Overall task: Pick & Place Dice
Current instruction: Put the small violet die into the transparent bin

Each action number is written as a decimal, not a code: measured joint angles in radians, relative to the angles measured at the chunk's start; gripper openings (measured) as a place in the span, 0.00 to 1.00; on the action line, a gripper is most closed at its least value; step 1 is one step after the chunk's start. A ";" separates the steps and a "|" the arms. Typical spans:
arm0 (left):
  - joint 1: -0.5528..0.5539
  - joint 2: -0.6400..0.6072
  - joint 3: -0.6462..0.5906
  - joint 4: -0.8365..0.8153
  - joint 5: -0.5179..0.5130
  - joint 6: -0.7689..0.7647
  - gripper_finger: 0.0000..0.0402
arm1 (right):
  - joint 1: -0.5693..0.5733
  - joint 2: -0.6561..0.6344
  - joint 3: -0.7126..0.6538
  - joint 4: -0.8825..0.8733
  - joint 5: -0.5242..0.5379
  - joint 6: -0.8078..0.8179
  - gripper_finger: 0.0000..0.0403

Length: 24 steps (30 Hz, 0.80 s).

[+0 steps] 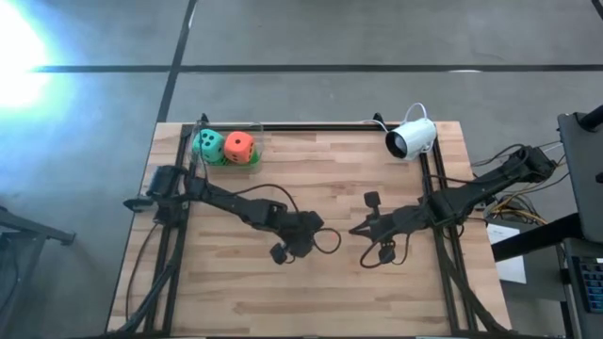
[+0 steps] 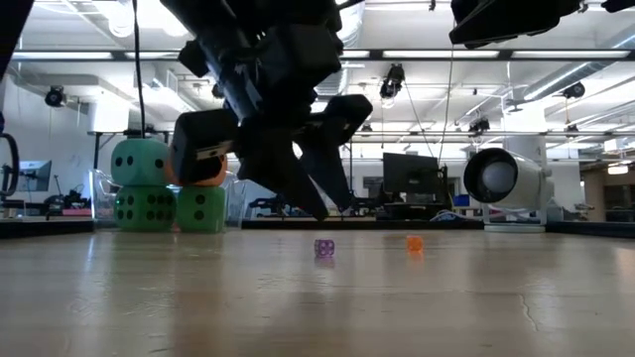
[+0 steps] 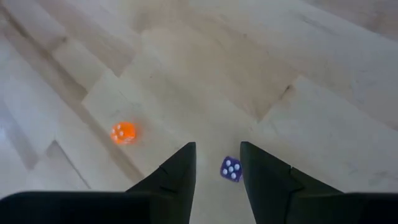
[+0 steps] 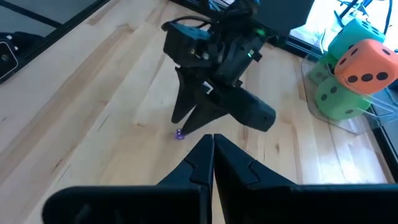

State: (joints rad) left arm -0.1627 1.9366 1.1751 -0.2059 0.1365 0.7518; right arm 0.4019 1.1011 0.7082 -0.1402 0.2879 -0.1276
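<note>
Four soft dice are stacked at the table's far left corner: a teal one (image 1: 208,143) and an orange-red one (image 1: 239,145) rest on two green ones (image 2: 145,208) (image 2: 201,209). My left gripper (image 3: 217,163) is open above mid-table, touching nothing. A tiny purple die (image 3: 231,168) lies on the wood below and between its fingertips, and also shows in the low view (image 2: 324,248). A tiny orange die (image 3: 123,133) lies beside it. My right gripper (image 4: 212,144) is shut and empty, pointing at my left gripper (image 4: 208,102) from the table's right.
The soft dice sit in a clear tray (image 4: 339,118). A white camera (image 1: 412,138) stands at the table's far right. Black rails (image 1: 311,126) run along the far edge and both sides. Bare wood (image 1: 311,292) lies toward the near edge.
</note>
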 joint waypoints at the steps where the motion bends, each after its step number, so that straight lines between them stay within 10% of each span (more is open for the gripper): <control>1: 0.004 0.002 -0.001 0.004 0.016 0.018 0.32 | 0.000 0.000 0.000 0.000 0.000 0.000 0.02; 24: 0.081 0.064 -0.001 0.030 0.211 0.114 0.32 | 0.000 0.000 -0.008 0.004 -0.003 0.002 0.02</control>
State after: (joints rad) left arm -0.0814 2.0005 1.1740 -0.1754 0.3473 0.8658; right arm 0.4019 1.1007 0.7004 -0.1362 0.2848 -0.1261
